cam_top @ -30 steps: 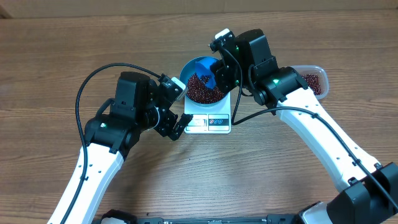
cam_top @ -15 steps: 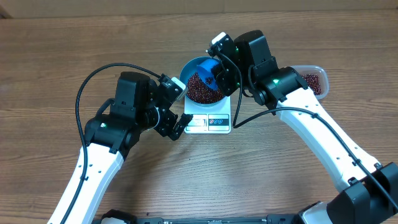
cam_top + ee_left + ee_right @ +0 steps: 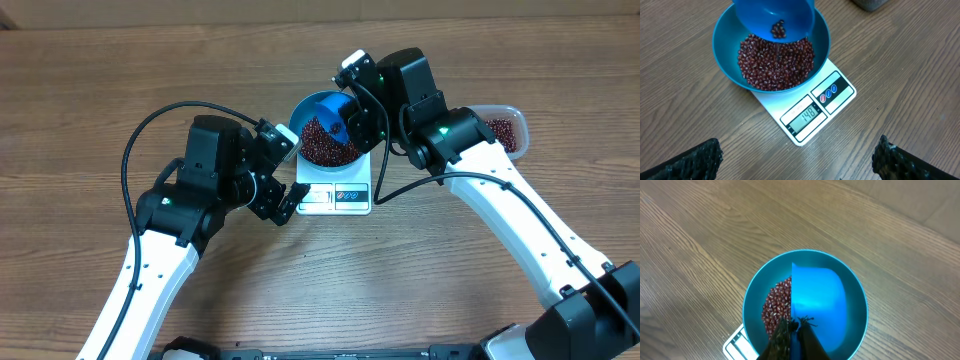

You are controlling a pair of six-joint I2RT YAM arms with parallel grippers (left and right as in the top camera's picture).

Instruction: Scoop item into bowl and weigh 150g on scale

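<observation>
scoop (image 3: 772,15) tilted over bowl (image 3: 724,50), right arm (image 3: 520,215) bent

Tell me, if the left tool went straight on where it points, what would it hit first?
Probably the scale, at its display end, with the bowl beyond. The open left tool is angled down, so it might touch the table first; depth is unclear.

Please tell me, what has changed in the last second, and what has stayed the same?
The right gripper, shut on the blue scoop, turned slightly over the bowl. Nothing was let go. The open left gripper, the scale, the bowl and the clear tub stayed in place.
</observation>
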